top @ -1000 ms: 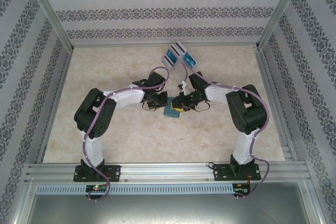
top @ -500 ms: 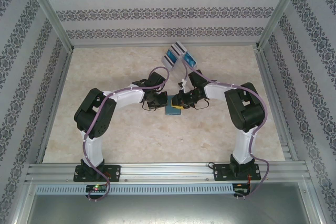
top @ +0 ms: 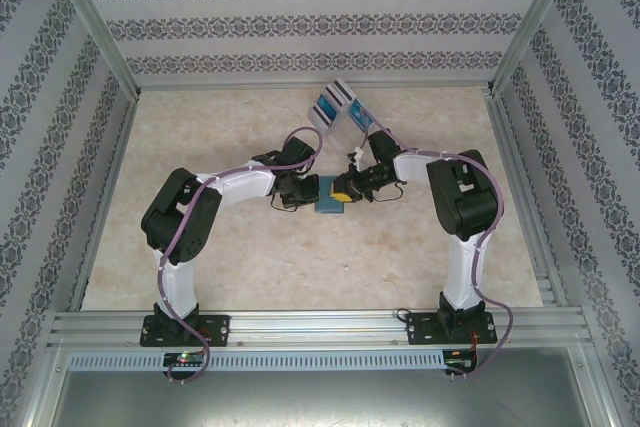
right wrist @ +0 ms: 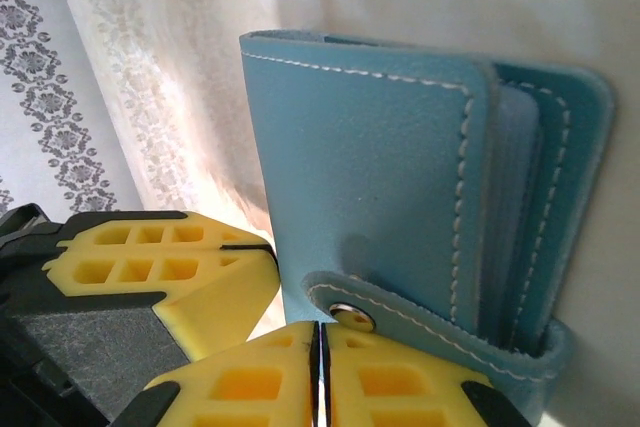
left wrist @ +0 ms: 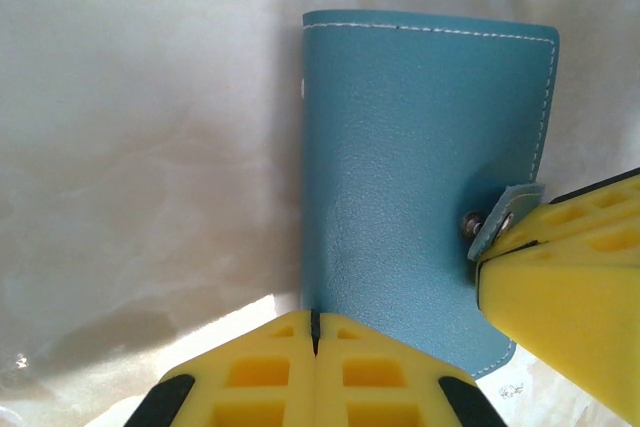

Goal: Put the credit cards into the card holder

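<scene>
A: What sort of thing is the holder [left wrist: 420, 177] to handle?

B: I'd judge it light and soft. It has stitched, leather-like covers that flex, and it would likely slide on the smooth table [top: 200, 247]. It lies flat and closed, mid-table between the two grippers.

A: Where would you take hold of it?

B: At the tab [right wrist: 420, 332], which wraps over the open edge and ends in a snap [right wrist: 345, 317]. It's the one part that stands proud. Popping the snap probably needs the cover pinned, or the whole case will lift.

A: Which way does it point?

B: The outer face is up. In the left wrist view the long axis runs straight away from the left fingertips. The tabbed edge, with the layered mouth, faces the right gripper [right wrist: 320, 347] and the fold is on the opposite side. From above it's partly covered, but the axis runs roughly front to back.

A: And the grippers?

B: The left gripper [left wrist: 313, 332] has its jaws pressed together, tips at the holder's end, and I think it is bracing it. The right one's jaws meet too, seemingly nipping the tab's end.

A: Cards?

B: The cards [top: 325, 105] are fanned out at the far middle, well apart from the holder. They're thin and slick, so best taken by an edge.
</scene>
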Robot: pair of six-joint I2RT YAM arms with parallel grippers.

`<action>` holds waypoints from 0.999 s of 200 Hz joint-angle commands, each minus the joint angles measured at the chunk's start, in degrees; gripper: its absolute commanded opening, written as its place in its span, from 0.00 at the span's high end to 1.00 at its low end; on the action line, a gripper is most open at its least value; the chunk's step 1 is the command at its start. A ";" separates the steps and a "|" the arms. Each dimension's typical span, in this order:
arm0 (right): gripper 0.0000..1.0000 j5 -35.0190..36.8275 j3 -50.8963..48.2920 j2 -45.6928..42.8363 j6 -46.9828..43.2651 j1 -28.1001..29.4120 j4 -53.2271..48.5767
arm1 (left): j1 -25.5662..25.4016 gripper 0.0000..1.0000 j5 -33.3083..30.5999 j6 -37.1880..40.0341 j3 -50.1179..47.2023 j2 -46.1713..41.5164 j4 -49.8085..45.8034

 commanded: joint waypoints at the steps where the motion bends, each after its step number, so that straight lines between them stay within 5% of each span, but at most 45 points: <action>1: 0.86 1.56 0.65 -1.03 -0.10 -0.09 -4.19 | -0.89 1.00 0.36 0.47 0.59 0.33 -0.47; 38: 0.84 4.24 2.49 -9.46 -9.60 1.69 -9.11 | -0.89 1.00 1.25 0.62 1.09 1.56 -0.20; 82: 0.84 19.37 -2.00 -13.06 -21.40 4.81 -6.74 | -0.88 1.00 1.01 1.11 1.29 1.39 -0.64; 132: 0.87 36.27 -4.37 -13.83 -21.61 9.91 1.37 | -0.89 1.00 0.90 0.80 1.34 1.26 -0.99; 200: 0.87 38.49 -0.79 -11.48 -23.43 11.59 -3.25 | -0.89 1.00 1.24 0.86 1.69 1.78 -1.08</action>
